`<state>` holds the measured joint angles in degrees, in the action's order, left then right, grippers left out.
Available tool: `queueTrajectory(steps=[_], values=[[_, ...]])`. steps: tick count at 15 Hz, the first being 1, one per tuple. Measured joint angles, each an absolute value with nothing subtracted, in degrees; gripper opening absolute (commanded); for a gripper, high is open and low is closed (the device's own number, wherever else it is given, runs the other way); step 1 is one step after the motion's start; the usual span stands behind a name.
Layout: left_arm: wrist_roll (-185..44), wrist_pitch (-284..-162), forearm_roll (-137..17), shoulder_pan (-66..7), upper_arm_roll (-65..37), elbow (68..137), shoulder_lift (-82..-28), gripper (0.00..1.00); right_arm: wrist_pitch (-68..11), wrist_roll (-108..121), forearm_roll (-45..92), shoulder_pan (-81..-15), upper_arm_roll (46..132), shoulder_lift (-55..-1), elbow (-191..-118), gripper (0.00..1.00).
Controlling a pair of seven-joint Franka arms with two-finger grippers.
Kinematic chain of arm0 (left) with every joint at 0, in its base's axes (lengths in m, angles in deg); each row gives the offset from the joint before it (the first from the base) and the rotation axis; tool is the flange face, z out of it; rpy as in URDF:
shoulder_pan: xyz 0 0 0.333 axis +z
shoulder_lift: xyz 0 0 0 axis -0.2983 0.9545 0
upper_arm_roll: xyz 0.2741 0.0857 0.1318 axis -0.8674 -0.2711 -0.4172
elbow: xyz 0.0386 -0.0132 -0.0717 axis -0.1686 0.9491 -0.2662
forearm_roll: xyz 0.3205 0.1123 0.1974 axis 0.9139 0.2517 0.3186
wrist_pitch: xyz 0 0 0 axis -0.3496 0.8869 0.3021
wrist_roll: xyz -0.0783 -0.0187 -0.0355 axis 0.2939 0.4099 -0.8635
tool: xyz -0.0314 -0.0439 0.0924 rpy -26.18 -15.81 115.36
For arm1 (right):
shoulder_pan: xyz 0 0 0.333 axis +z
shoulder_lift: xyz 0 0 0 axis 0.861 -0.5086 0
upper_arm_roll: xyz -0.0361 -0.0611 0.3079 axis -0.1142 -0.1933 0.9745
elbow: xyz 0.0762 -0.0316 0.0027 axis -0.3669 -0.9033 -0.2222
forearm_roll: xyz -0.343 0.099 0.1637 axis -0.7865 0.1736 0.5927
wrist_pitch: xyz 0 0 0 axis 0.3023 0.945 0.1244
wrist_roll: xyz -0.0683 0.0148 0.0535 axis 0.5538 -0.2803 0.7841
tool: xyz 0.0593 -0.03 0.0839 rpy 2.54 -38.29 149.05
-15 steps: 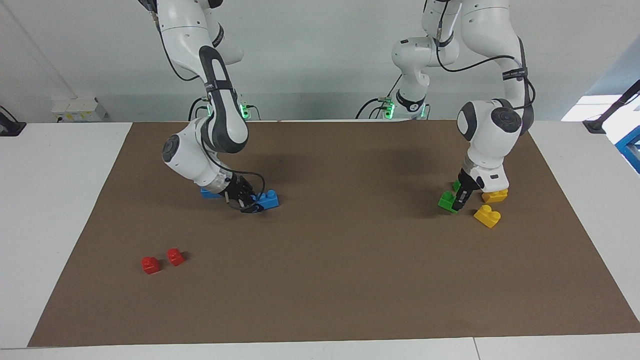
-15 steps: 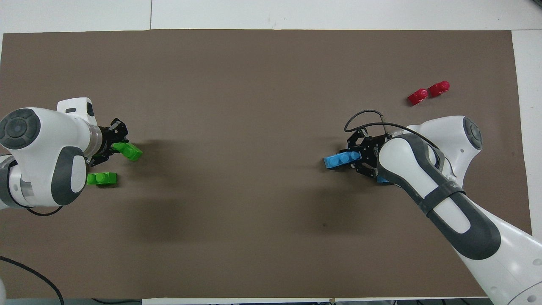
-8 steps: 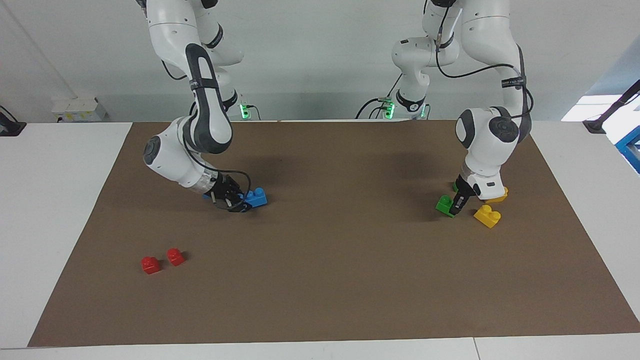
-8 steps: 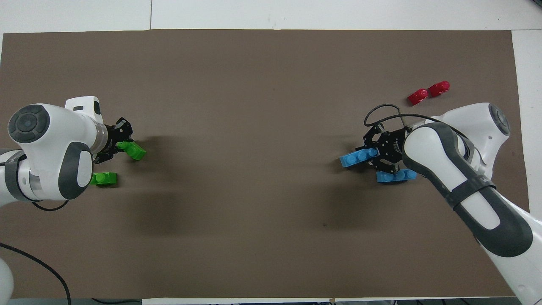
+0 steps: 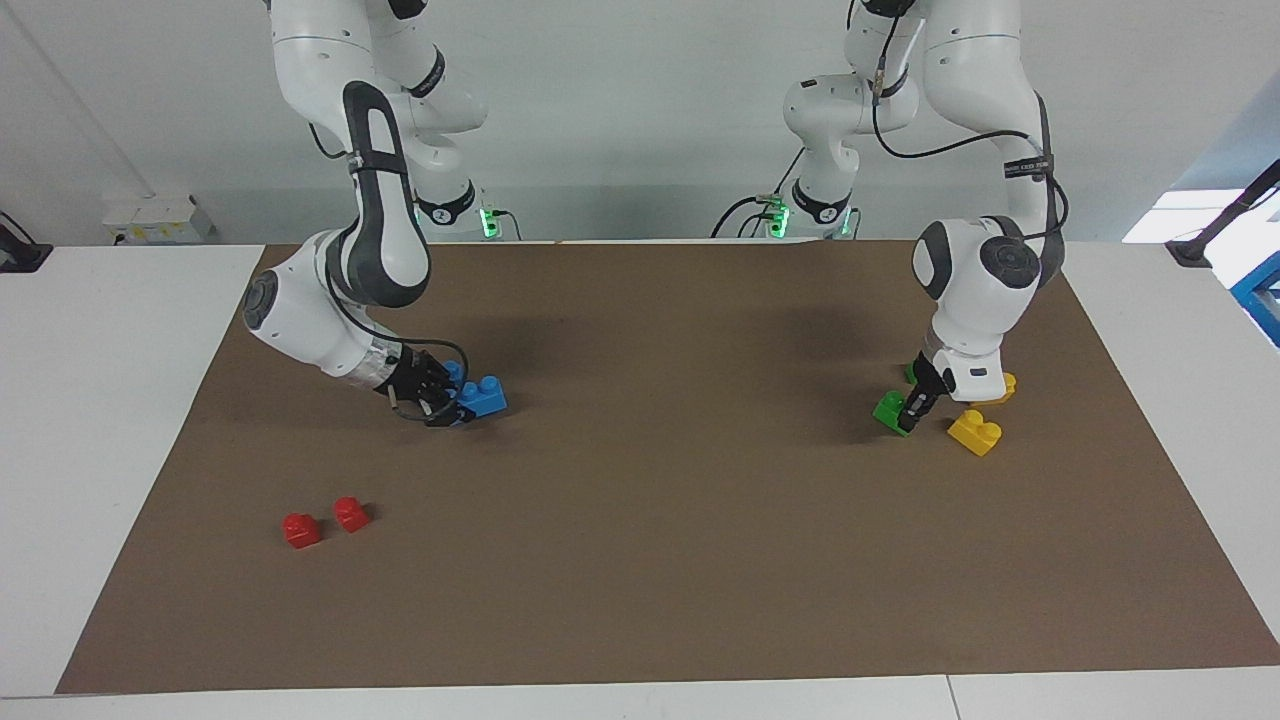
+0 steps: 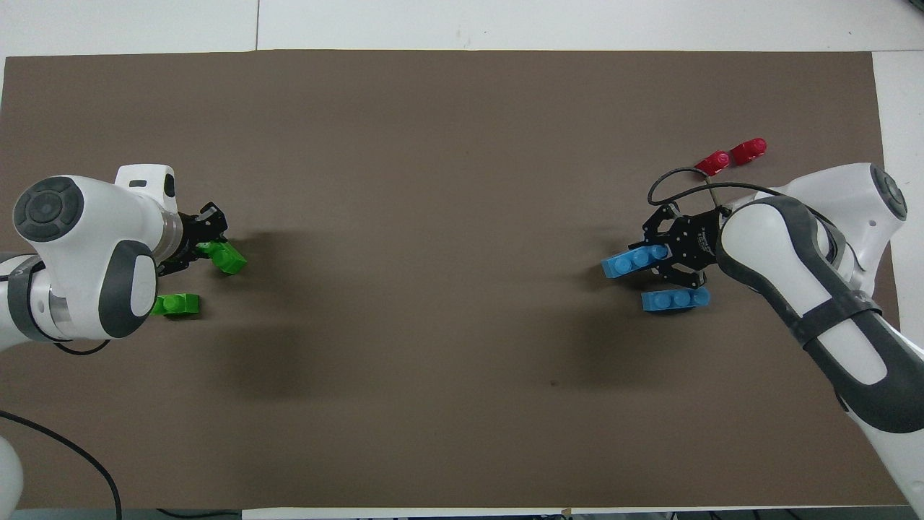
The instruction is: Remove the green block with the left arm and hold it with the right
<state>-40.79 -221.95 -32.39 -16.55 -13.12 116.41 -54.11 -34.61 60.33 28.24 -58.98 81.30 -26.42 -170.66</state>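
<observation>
My left gripper point(image 5: 914, 404) point(image 6: 203, 244) is opening to let go of a green block point(image 5: 889, 410) point(image 6: 228, 258) set down on the brown mat point(image 5: 700, 520), at the left arm's end. The second green block point(image 6: 177, 305) lies nearer to the robots, partly hidden under the left arm; in the facing view only its edge point(image 5: 911, 372) shows. My right gripper point(image 5: 448, 404) point(image 6: 663, 257) is shut on a blue three-stud brick point(image 5: 483, 396) point(image 6: 632, 263), low over the mat at the right arm's end.
A second blue brick point(image 6: 675, 298) lies on the mat beside the right gripper. Two yellow bricks point(image 5: 975, 432) point(image 5: 1000, 388) lie next to the left gripper. Two red bricks point(image 5: 301, 529) point(image 5: 351, 513) lie farther from the robots, at the right arm's end.
My right arm has carried the blue brick toward its own end of the table, uncovering the second blue brick. My left gripper has shifted only slightly with the green block.
</observation>
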Motion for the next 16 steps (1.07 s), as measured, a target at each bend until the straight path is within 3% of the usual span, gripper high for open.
queueTrajectory(steps=[4,10,16], values=[[-43.3,-219.9,-32.4,-16.2,-13.1,113.8,-54.2,1.0,-34.6,57.3,28.2,-60.7,81.3,-26.7,-171.0,0.0],[-49.4,-210.1,-32.4,-16.2,-13.1,103.4,-55.4,1.0,-35.2,53.5,28.2,-61.9,81.3,-27.6,-171.8,0.0],[-66.0,-199.9,-32.4,-16.0,-13.5,98.4,-62.4,1.0,-36.0,53.3,28.2,-61.8,81.7,-27.6,-172.6,0.0]])
